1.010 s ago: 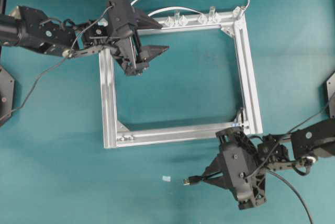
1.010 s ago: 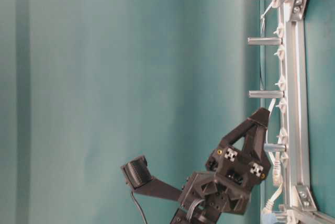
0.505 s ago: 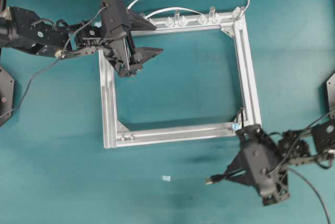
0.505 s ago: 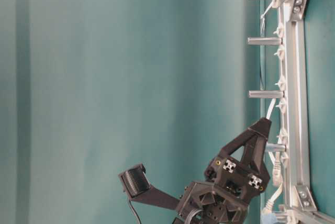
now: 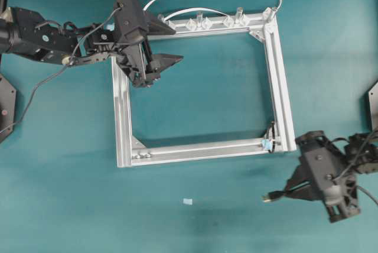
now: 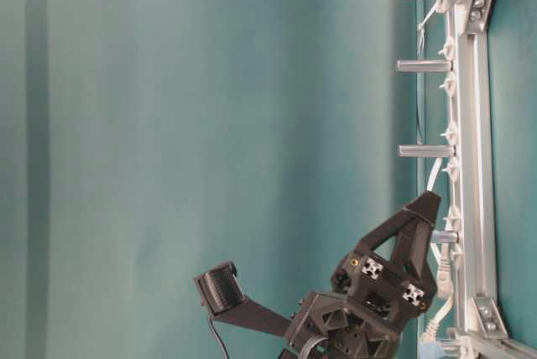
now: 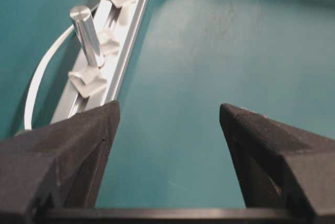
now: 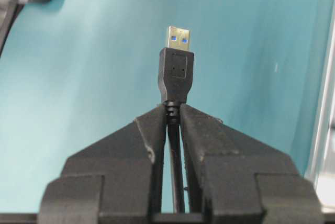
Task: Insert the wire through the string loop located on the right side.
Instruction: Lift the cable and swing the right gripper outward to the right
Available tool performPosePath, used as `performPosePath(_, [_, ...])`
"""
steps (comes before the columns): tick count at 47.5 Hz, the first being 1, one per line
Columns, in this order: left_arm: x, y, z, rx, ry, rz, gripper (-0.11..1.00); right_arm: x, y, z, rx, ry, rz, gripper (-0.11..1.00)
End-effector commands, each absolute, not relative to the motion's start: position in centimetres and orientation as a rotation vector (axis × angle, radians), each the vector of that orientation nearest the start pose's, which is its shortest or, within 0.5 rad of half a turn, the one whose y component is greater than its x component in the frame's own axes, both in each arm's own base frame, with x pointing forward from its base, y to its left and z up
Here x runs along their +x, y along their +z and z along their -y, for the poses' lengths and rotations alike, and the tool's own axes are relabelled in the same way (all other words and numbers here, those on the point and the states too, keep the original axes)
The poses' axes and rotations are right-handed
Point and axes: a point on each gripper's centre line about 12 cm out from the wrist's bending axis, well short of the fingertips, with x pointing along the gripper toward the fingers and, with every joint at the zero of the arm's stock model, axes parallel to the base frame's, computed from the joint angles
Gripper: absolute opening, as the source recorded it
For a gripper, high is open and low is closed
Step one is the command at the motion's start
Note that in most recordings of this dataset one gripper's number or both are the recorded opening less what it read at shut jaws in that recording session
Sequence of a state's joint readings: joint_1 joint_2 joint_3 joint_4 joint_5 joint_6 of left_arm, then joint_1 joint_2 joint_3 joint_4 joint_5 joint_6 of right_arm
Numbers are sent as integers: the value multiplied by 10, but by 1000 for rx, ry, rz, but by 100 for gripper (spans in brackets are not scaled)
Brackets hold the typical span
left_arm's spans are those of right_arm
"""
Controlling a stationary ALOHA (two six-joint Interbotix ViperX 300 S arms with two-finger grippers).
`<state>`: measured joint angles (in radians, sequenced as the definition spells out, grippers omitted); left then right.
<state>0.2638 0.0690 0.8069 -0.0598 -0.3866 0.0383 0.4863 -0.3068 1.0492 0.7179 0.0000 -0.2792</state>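
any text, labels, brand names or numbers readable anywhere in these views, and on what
None can be read.
The small pale-blue tag at the aluminium frame corner: too small to tell if it bears print.
The small pale scrap on the teal table: blank or too small.
The black plug with metallic tip: no lettering shows.

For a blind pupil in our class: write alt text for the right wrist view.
The right gripper is shut on the wire, just behind its black plug, whose metal tip points up and away from the camera. Behind it lies a teal table; a strip of frame shows at the right edge.
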Motion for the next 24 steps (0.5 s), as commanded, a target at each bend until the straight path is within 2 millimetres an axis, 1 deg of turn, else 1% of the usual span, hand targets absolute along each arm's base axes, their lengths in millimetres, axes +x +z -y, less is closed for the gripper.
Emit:
performPosePath(1, [368, 152, -101, -69, 281, -445, 81, 233, 158, -127, 251, 317, -788, 12])
performPosePath(13, [370, 153, -102, -75, 280, -478, 80, 198, 161, -112, 266, 349, -773, 12])
performPosePath(24, [376, 156, -103, -78, 278, -491, 80, 179, 154, -100, 268, 352, -789, 12])
